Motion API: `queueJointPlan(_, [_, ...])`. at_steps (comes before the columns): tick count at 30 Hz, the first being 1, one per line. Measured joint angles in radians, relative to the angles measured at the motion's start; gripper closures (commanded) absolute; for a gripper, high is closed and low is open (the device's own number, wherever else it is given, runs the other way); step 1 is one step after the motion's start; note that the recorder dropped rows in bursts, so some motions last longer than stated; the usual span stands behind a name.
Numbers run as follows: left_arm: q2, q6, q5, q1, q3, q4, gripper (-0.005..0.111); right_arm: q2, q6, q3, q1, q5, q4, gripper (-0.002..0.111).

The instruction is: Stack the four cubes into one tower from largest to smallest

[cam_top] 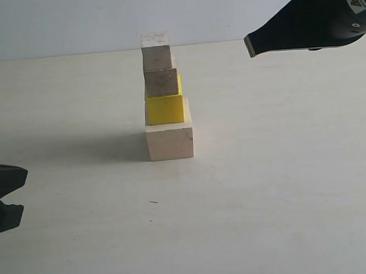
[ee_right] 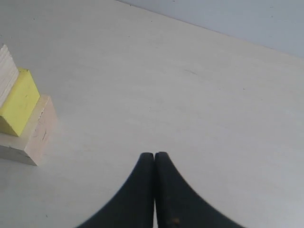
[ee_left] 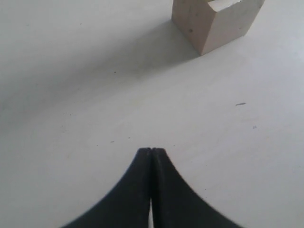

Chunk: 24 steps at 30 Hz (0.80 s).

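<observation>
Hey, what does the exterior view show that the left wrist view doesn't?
Exterior only: the full tower, with the yellow cube, grooved cube and smallest cube above the base, and the right gripper raised off to one side, clear of it. Left wrist only: the left gripper close up, jaws pressed together and holding nothing. Both: the largest cube, standing on the table.

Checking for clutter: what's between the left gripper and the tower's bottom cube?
Only bare table, in the left wrist view, from left gripper to bottom cube.

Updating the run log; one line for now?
wood-and-yellow four-cube tower: standing, untouched | left gripper: jaws shut | right gripper: jaws shut
</observation>
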Motion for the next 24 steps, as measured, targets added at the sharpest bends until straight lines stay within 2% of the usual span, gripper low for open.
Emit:
queueJointPlan(9, [0.000, -0.002, -0.007, 0.002, 0.000, -0.018, 0.107, 0.000, 0.000, 0.000, 0.000, 0.000, 0.000, 0.108])
queueJointPlan(15, [-0.002, -0.002, -0.152, 0.006, 0.002, -0.010, 0.107, 0.000, 0.000, 0.000, 0.000, 0.000, 0.000, 0.108])
queueJointPlan(18, [-0.047, -0.002, -0.156, 0.016, 0.002, -0.010, 0.107, 0.000, 0.000, 0.000, 0.000, 0.000, 0.000, 0.108])
queueJointPlan(21, [-0.121, -0.002, -0.156, 0.108, 0.002, -0.010, 0.107, 0.000, 0.000, 0.000, 0.000, 0.000, 0.000, 0.108])
queueJointPlan(24, [-0.222, 0.000, -0.156, 0.261, 0.002, -0.008, 0.107, 0.000, 0.000, 0.000, 0.000, 0.000, 0.000, 0.108])
